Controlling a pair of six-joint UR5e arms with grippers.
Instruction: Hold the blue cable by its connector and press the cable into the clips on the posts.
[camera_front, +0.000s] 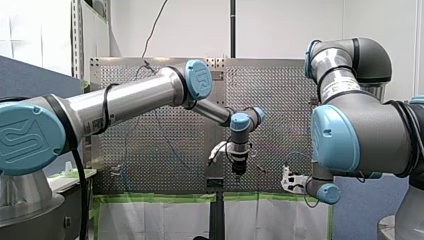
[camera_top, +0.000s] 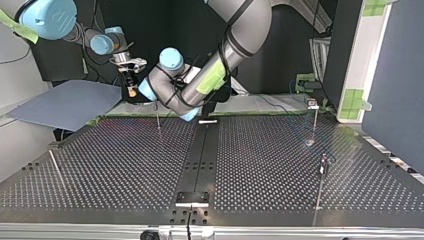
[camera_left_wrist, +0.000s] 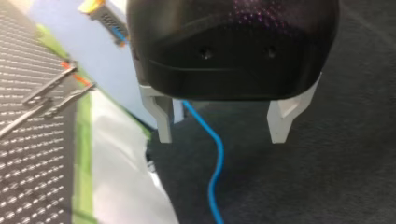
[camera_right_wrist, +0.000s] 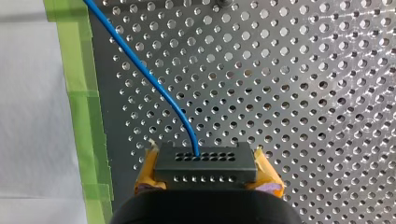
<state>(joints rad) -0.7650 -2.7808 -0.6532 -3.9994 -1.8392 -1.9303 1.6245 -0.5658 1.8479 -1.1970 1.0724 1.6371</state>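
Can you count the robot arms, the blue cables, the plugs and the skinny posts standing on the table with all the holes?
robot arms: 2
blue cable: 1
plug: 1, held in my right arm's jaws
posts: 4
Total: 8

UR logo on blue joint caps (camera_front: 23, 136) of my left arm (camera_front: 130, 97), label (camera_front: 340, 89) on my right arm (camera_front: 370, 130) unreadable
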